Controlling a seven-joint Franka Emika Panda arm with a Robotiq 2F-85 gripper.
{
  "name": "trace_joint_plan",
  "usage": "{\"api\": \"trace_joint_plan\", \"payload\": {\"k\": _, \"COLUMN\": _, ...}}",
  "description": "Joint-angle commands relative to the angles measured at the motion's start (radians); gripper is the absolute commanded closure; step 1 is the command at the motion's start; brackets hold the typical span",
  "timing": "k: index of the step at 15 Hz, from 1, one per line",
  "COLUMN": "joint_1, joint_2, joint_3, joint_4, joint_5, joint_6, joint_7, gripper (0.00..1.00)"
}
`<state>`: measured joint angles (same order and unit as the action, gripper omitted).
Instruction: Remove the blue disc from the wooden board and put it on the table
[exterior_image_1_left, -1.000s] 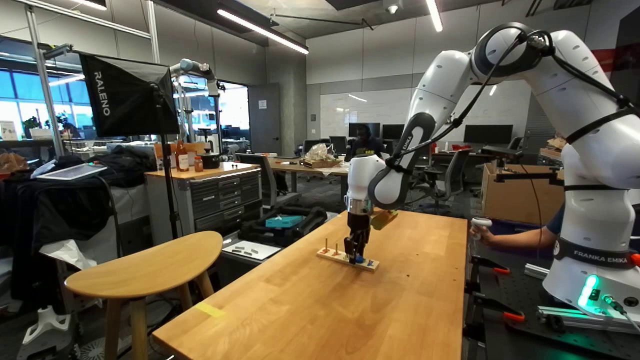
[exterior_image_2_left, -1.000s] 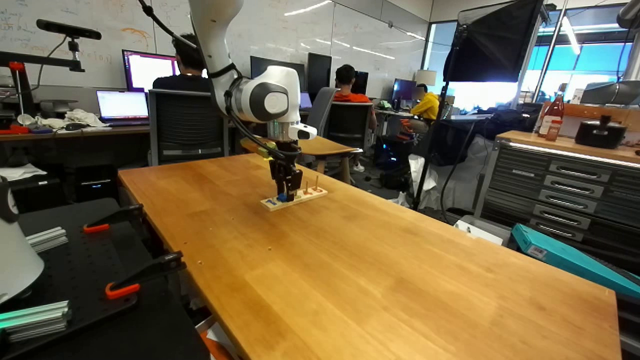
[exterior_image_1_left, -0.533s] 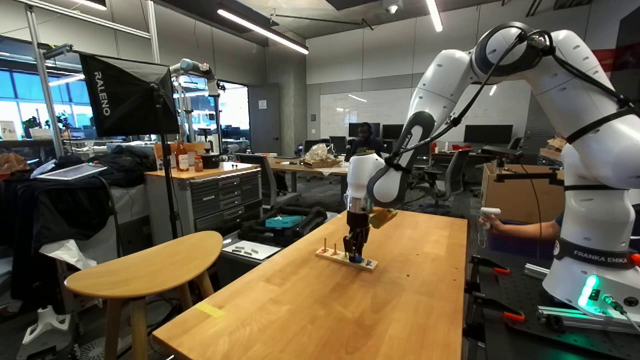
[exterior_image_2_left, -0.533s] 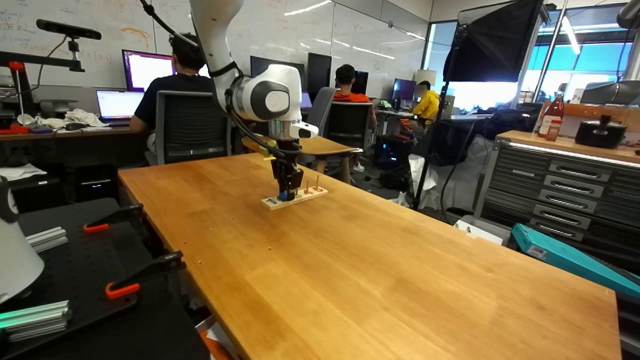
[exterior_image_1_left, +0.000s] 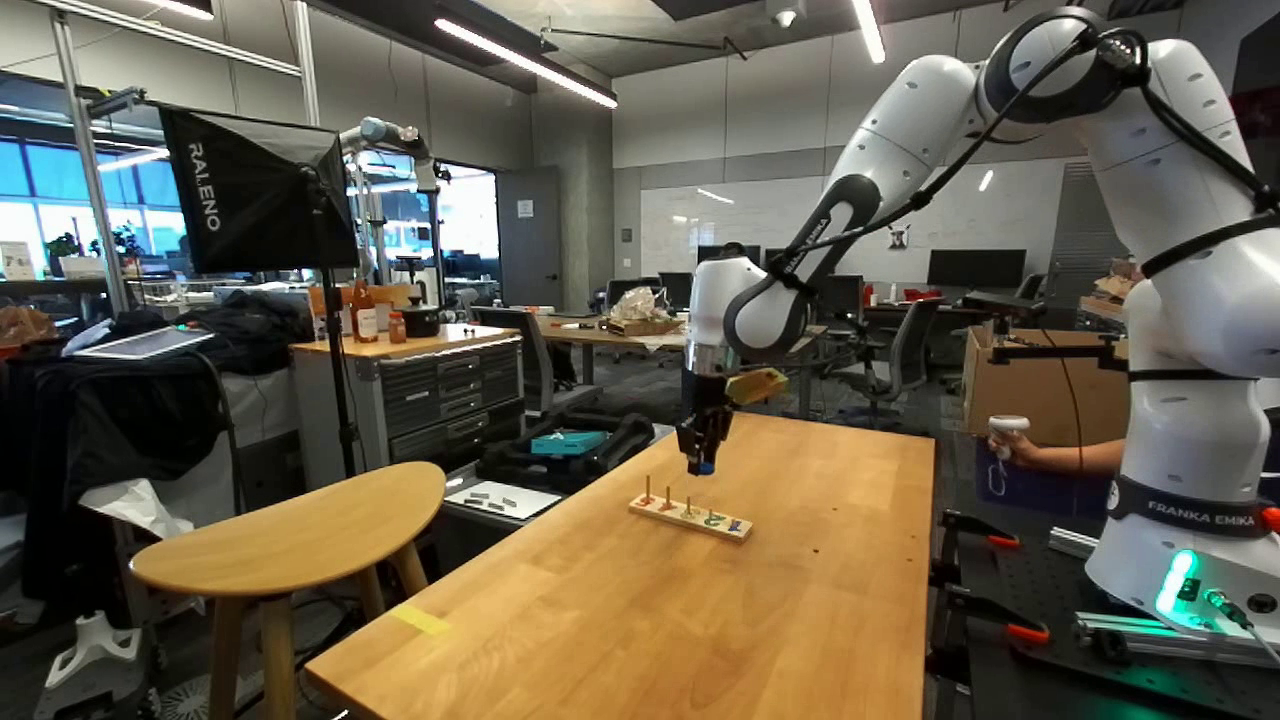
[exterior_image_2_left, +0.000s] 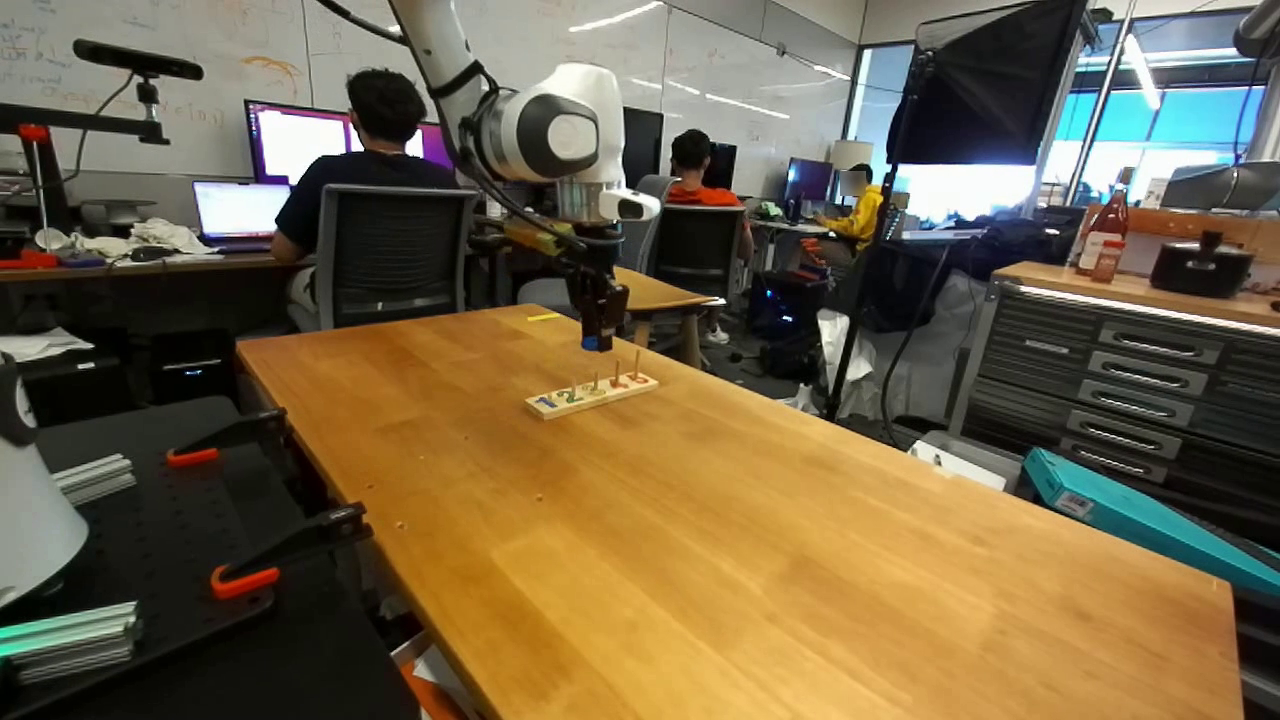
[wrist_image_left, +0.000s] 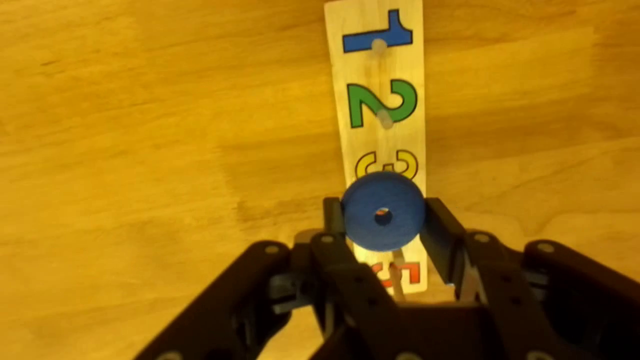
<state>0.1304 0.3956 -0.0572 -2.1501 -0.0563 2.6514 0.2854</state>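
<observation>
The blue disc (wrist_image_left: 384, 233) is a flat round piece with a centre hole. My gripper (wrist_image_left: 384, 214) is shut on its two sides. In both exterior views the gripper (exterior_image_1_left: 703, 458) (exterior_image_2_left: 597, 330) holds the disc (exterior_image_1_left: 706, 468) (exterior_image_2_left: 590, 343) in the air above the wooden board (exterior_image_1_left: 690, 518) (exterior_image_2_left: 590, 397). The board is a pale strip with coloured numbers and upright pegs. In the wrist view the board (wrist_image_left: 367, 67) lies below the disc, which hides the 4 and part of the 3. The board rests on the long light-brown table (exterior_image_1_left: 780, 620) (exterior_image_2_left: 720, 520).
A rounded-end wooden table (exterior_image_1_left: 290, 530) stands beside the long table. Black clamps with orange tips (exterior_image_2_left: 245, 580) grip the table edge near the robot base. A grey drawer cabinet (exterior_image_2_left: 1120, 370) stands beyond the far side. A hand holds a white controller (exterior_image_1_left: 1008, 425).
My gripper has risen from the board with the blue disc between its fingers. The disc is off its peg, and the pegs are bare. The board has barely shifted.
</observation>
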Motion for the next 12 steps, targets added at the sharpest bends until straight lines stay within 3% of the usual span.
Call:
{"api": "trace_joint_plan", "payload": {"k": 1, "joint_1": -0.019, "joint_2": -0.058, "joint_3": -0.059, "joint_4": 0.006, "joint_5": -0.042, "joint_6": -0.045, "joint_7": 0.02, "gripper": 0.82}}
{"api": "trace_joint_plan", "payload": {"k": 12, "joint_1": -0.075, "joint_2": 0.204, "joint_3": -0.197, "joint_4": 0.026, "joint_5": -0.11, "joint_6": 0.099, "joint_7": 0.043, "gripper": 0.82}}
